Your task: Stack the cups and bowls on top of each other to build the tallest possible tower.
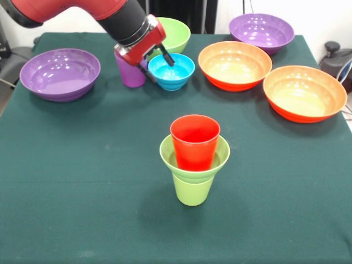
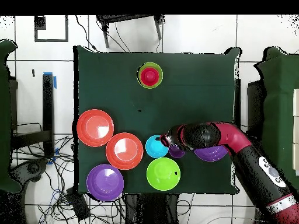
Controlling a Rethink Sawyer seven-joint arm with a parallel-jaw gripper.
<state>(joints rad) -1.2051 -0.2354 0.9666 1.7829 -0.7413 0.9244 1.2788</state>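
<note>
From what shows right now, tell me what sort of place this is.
Probably a robotics lab: a green-covered table on a tiled floor, loose cables beside it, and a red and black arm working among plastic bowls.

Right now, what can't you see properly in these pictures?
- Purple cup: the gripper hides much of it in both views.
- One purple bowl: overhead view, mostly under the arm.
- Lime-green cup: overhead view, hidden beneath the small lime-green bowl and red cup.

dark green tablecloth (image 1: 82, 181) — red cup (image 1: 194, 142) in a lime-green bowl (image 1: 220, 155) on a lime-green cup (image 1: 192, 190); blue bowl (image 1: 175, 74), purple cup (image 1: 128, 72), purple bowls (image 1: 59, 74), orange bowls (image 1: 235, 66) — red and black arm (image 1: 82, 11).
</note>
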